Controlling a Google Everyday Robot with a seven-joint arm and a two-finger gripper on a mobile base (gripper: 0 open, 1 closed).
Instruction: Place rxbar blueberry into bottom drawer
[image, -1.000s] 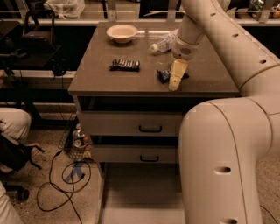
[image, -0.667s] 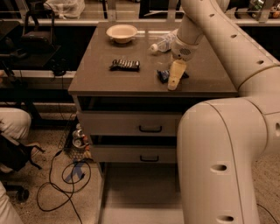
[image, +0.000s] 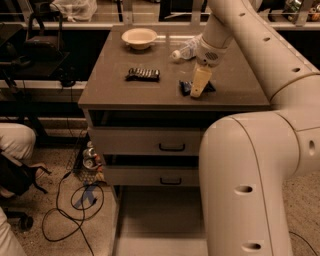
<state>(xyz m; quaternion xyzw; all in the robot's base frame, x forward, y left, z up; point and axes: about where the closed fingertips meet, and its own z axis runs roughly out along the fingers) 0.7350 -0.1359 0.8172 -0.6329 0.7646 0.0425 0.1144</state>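
The rxbar blueberry (image: 186, 88), a dark blue wrapped bar, lies flat on the right part of the brown tabletop (image: 115, 92). My gripper (image: 199, 89) comes down from the arm at the upper right and sits right on or over the bar, covering its middle. Both ends of the bar show beside it. The bottom drawer (image: 155, 215) is pulled out below the two handled drawers, and its plain floor shows nothing on it.
A darker wrapped bar (image: 143, 74), a pale bowl (image: 139, 36) and a lying plastic bottle (image: 184, 51) are on the table. My own large body (image: 245, 190) fills the front right. Cans (image: 90, 152), cables (image: 75, 210) and a person's leg (image: 15, 142) are at left.
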